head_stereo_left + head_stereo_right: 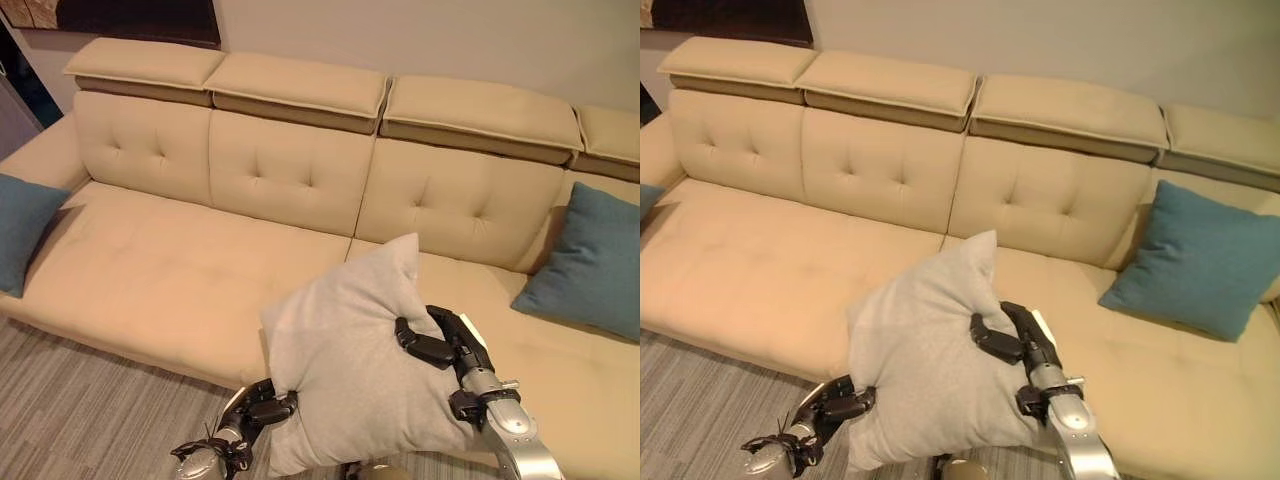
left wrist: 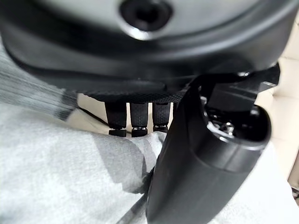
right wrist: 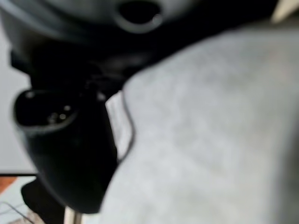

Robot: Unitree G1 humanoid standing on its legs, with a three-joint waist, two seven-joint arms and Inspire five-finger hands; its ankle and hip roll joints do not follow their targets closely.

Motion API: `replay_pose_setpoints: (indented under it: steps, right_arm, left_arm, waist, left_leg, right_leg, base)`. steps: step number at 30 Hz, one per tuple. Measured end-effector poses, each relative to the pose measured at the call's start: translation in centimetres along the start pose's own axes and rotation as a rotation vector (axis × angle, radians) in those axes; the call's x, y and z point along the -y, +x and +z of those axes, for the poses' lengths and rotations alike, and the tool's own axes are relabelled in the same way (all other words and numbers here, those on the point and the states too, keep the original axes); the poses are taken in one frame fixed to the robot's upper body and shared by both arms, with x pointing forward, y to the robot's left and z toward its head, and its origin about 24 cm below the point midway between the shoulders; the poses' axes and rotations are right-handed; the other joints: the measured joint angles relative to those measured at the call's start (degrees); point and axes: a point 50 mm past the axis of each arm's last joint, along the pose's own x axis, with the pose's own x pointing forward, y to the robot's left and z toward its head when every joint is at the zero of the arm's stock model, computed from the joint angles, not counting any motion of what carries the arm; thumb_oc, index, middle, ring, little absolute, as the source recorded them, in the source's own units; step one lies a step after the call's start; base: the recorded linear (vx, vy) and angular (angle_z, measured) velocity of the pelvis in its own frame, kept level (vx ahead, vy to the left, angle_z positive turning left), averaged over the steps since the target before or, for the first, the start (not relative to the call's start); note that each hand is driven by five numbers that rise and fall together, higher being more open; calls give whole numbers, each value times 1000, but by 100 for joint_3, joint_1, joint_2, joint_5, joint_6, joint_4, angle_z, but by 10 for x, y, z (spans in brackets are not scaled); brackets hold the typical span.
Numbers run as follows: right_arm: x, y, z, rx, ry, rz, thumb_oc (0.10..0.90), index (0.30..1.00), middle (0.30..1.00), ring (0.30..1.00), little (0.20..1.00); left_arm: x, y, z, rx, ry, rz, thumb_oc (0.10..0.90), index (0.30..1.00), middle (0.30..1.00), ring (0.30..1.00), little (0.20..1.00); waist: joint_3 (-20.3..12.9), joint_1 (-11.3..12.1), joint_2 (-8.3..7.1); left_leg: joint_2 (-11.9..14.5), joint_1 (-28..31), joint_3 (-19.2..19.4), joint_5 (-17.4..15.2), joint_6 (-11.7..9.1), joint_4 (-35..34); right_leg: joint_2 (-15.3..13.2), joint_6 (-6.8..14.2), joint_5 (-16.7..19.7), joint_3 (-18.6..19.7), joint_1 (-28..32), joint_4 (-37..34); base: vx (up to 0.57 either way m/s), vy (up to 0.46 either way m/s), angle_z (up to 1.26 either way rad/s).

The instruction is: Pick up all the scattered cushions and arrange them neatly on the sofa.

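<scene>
Held cushion: a light grey square fabric cushion (image 1: 355, 360) hangs in front of the sofa's front edge, at about 6 o'clock in the head views, one corner pointing up toward 12 o'clock. It is carried between both hands, its upper part overlapping the seat as seen from the head.

Left hand: the dark left hand (image 1: 262, 408) is at the cushion's lower corner, about 7 o'clock of the cushion. Its fingers (image 2: 132, 121) are curled into the grey fabric and the thumb (image 2: 196, 177) lies over it, so the cloth is pinched between them.

Right hand: the dark right hand (image 1: 440, 345) sits on the cushion's edge at about 3 o'clock of it. The thumb is bent over the rim and digs into the fabric, dimpling it; the fingers are behind, on the other face. The hand is clamped round the cushion's edge.

Sofa: a long beige tufted fabric sofa (image 1: 200, 260) with flat headrest pads runs across the head views from 9 o'clock to 3 o'clock. The middle seat is bare.

Right-end cushion: a teal square fabric cushion (image 1: 1195, 260) leans against the backrest at about 3 o'clock, resting on the seat.

Left-end cushion: a second teal fabric cushion (image 1: 20, 235) leans at the armrest at about 9 o'clock, partly cut off by the frame edge.

Floor: grey striped carpet floor (image 1: 90, 420) lies at about 8 o'clock, in front of the sofa.
</scene>
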Motion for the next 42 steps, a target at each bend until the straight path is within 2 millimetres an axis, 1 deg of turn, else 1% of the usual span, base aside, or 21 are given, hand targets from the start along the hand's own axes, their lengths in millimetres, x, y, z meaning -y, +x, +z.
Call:
replay_pose_setpoints:
  steps: [2, 3, 4, 6, 8, 11, 13, 14, 19, 22, 26, 27, 28, 29, 30, 31, 33, 34, 38, 40, 42]
  right_arm:
    - [3, 1, 2, 4, -9, -3, 400, 300, 300, 300, 300]
    - [3, 1, 3, 9, -12, -1, 400, 300, 300, 300, 300]
    - [3, 2, 4, 14, -14, -3, 400, 300, 300, 300, 300]
    - [3, 3, 6, 18, -16, -1, 400, 300, 300, 300, 300]
    - [4, 3, 5, 13, -17, -10, 400, 300, 300, 300, 300]
    - [6, 1, 2, 3, -20, -25, 400, 300, 300, 300, 300]
    - [8, 1, 3, 3, -27, -25, 400, 300, 300, 300, 300]
    - [5, 0, 0, -7, -18, -21, 400, 300, 300, 300, 300]
    - [-8, 1, -1, -1, 11, 10, 400, 300, 300, 300, 300]
    - [-19, 5, 1, 12, 31, 32, 400, 300, 300, 300, 300]
    - [-24, 12, 6, 26, 30, 49, 400, 300, 300, 300, 300]
    - [-24, 14, 7, 31, 26, 50, 400, 300, 300, 300, 300]
    - [-23, 19, 10, 41, 7, 49, 400, 300, 300, 300, 300]
    - [-22, 21, 12, 46, 0, 42, 400, 300, 300, 300, 300]
    - [-19, 20, 11, 42, -15, 17, 400, 300, 300, 300, 300]
    - [-11, 19, 5, 16, -28, -16, 400, 300, 300, 300, 300]
    - [-9, 19, 2, 2, -45, -50, 400, 300, 300, 300, 300]
    - [-8, 20, 3, 5, -46, -66, 400, 300, 300, 300, 300]
    - [-1, 38, 26, 82, -81, -135, 400, 300, 300, 300, 300]
    - [1, 49, 37, 111, -106, -161, 400, 300, 300, 300, 300]
    - [7, 70, 66, 198, -137, -218, 400, 300, 300, 300, 300]
  left_arm:
    - [3, 1, -1, 2, -8, -6, 400, 300, 300, 300, 300]
    - [4, 2, 1, 7, -11, -7, 400, 300, 300, 300, 300]
    - [3, 3, 3, 16, -10, -7, 400, 300, 300, 300, 300]
    - [2, 3, 5, 18, -2, -7, 400, 300, 300, 300, 300]
    - [3, 4, 6, 19, 4, -10, 400, 300, 300, 300, 300]
    - [5, 4, 5, 14, 5, -18, 400, 300, 300, 300, 300]
    - [5, 4, 4, 10, 4, -18, 400, 300, 300, 300, 300]
    - [4, 2, 2, 3, 6, -16, 400, 300, 300, 300, 300]
    - [-11, -2, 15, 25, 55, 11, 400, 300, 300, 300, 300]
    - [-20, -6, 18, 30, 71, 33, 400, 300, 300, 300, 300]
    - [-26, -8, 24, 56, 66, 56, 400, 300, 300, 300, 300]
    - [-27, -8, 26, 65, 64, 59, 400, 300, 300, 300, 300]
    - [-27, -7, 30, 80, 64, 62, 400, 300, 300, 300, 300]
    - [-26, -6, 33, 89, 68, 60, 400, 300, 300, 300, 300]
    - [-24, -4, 37, 99, 76, 55, 400, 300, 300, 300, 300]
    - [-20, -1, 36, 107, 64, 58, 400, 300, 300, 300, 300]
    - [-11, 3, 33, 113, 45, 75, 400, 300, 300, 300, 300]
    - [-9, 6, 36, 124, 48, 84, 400, 300, 300, 300, 300]
    - [8, 19, 61, 198, 77, 79, 400, 300, 300, 300, 300]
    - [17, 27, 73, 230, 89, 77, 400, 300, 300, 300, 300]
    - [32, 38, 106, 318, 134, 70, 400, 300, 300, 300, 300]
  waist:
    - [-32, 7, 77]
    - [-33, -35, 50]
    - [-23, -36, 33]
    - [14, -5, -31]
    - [45, -20, -82]
    - [49, -38, -51]
    - [53, -29, 59]
    - [-6, -18, 125]
    - [-31, 5, 69]
    - [-23, 276, 97]
    - [18, 291, 138]
    - [40, 299, 145]
    - [105, 288, 130]
    - [133, 290, 66]
    - [134, 264, 16]
    - [185, 287, 107]
    - [229, 287, 285]
    - [220, 275, 306]
    - [228, 280, 375]
    - [238, 280, 393]
    - [270, 272, 453]
  left_leg:
    - [157, -236, 14, -47, -96, 668]
    - [188, -371, -89, -185, -130, 628]
    - [156, -394, -138, -227, -75, 266]
    - [188, -448, -358, -159, -119, -855]
    - [242, -610, -719, 162, -343, -1667]
    - [237, -615, -938, 495, -274, -2087]
    - [243, -449, -901, 598, -164, -2227]
    - [190, -215, -851, 1085, -52, -2382]
    - [-358, 43, -561, 1067, 221, -2667]
    - [-442, 131, -253, 980, 357, -2715]
    - [-377, 267, -24, 911, 454, -2733]
    - [-325, 301, 37, 881, 491, -2754]
    - [-383, 309, 78, 829, 512, -2783]
    - [-414, 301, 85, 815, 500, -2786]
    - [-463, 253, 9, 794, 464, -2788]
    - [-425, 251, -71, 835, 370, -2784]
    - [-297, 157, -168, 890, 295, -2786]
    - [-254, 62, -232, 933, 240, -2785]
    - [-88, -451, -300, 1061, 124, -2781]
    - [-49, -563, -322, 1133, 150, -2780]
    - [-15, -877, -385, 1181, 112, -2749]
  right_leg:
    - [101, -102, 23, -4, 112, -66]
    - [129, -56, -80, 43, 205, -141]
    - [146, -92, -62, 67, 262, -195]
    - [256, -116, -41, 197, 424, -337]
    - [336, -72, -61, 322, 570, -465]
    - [345, 69, -130, 426, 778, -548]
    - [374, 191, -188, 502, 906, -548]
    - [308, 415, -341, 688, 1020, -494]
    - [-290, 781, -506, 895, 877, -230]
    - [-397, 873, -507, 1119, 698, -68]
    - [-404, 1070, -642, 1122, 266, 859]
    - [-433, 1194, -737, 1048, 84, 1087]
    - [-625, 1260, -777, 694, -124, 1115]
    - [-702, 1219, -748, 599, -174, 1030]
    - [-779, 1064, -587, 458, -144, 663]
    - [-698, 983, -192, 331, 67, 270]
    - [-518, 915, -26, 227, 241, -140]
    - [-441, 828, 149, 121, 330, -468]
    - [-254, 676, 283, 27, -115, -553]
    - [-205, 669, 282, 19, -197, -553]
    - [-173, 628, 309, 6, -476, -553]
  base:
    - [74, 27, -18]
    - [108, 58, -8]
    - [101, 71, -22]
    - [104, 93, -44]
    - [97, 105, -40]
    - [151, 157, -27]
    - [153, 201, -38]
    - [119, 180, -37]
    - [43, 181, -20]
    - [12, 159, -51]
    - [-8, 58, -34]
    - [37, -9, -38]
    - [98, -45, -31]
    - [84, -46, -1]
    - [104, -77, 30]
    - [82, -100, 36]
    - [21, -135, 26]
    - [-86, -117, 20]
    - [-82, -59, 9]
    - [-169, -57, 3]
    - [-135, -29, 8]
